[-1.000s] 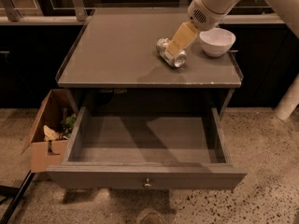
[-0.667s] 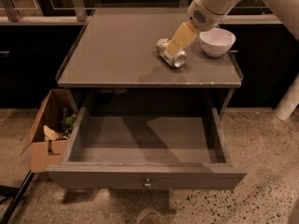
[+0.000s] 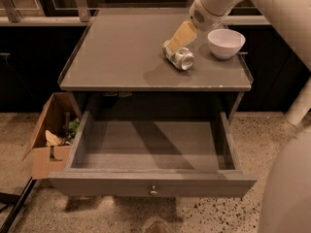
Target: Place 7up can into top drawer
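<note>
A speckled stone-like floor [image 3: 218, 212] fills the near edge, pale with dark flecks. Just above it the top drawer [image 3: 204, 182] stands pulled fully out: a wide, shallow grey tray with a flat matte front panel and a small round metal knob [image 3: 153, 191] at its middle. Its floor is smooth and bare, crossed by a broad shadow.

To the drawer's left a brown cardboard box [image 3: 46, 161] sits on the ground with its flaps open, and something crumpled, green and pale, lies inside.

Behind and above the drawer is the grey cabinet top [image 3: 121, 57], a flat, dull surface with a thin raised lip along its sides. The 7up can [image 3: 179, 57] lies on its side on the right part of this top, its shiny round metal end turned toward the camera and its silvery body pointing back. The gripper [image 3: 181, 35], a tan, blocky piece slanting down from the white rounded arm [image 3: 214, 4], hovers open above the can. It does not grip the can.

Just right of the can, apart from it, stands a smooth round white bowl [image 3: 226, 42].

Against a second ago only the arm and gripper have visibly shifted: the can lies in the same spot and the drawer is as far out
</note>
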`<act>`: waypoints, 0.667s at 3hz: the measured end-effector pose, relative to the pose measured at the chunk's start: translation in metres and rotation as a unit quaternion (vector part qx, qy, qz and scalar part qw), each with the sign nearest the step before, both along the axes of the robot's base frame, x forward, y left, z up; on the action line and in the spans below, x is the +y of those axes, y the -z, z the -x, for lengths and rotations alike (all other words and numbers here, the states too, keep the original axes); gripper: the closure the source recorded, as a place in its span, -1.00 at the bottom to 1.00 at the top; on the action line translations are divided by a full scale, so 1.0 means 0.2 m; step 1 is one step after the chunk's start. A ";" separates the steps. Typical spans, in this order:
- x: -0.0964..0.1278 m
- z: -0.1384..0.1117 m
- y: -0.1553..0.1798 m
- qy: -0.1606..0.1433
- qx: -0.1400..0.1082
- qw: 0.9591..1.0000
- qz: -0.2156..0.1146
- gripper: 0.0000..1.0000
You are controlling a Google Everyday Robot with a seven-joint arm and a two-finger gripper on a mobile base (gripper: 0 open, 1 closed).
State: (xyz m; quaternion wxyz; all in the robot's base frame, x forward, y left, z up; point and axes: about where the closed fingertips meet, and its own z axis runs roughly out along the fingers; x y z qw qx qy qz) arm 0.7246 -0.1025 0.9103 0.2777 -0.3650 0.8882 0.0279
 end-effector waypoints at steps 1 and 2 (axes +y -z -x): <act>0.02 -0.08 0.06 0.015 0.012 1.000 -0.004 -1.00; 0.06 -0.16 0.13 0.021 0.030 0.999 -0.006 -1.00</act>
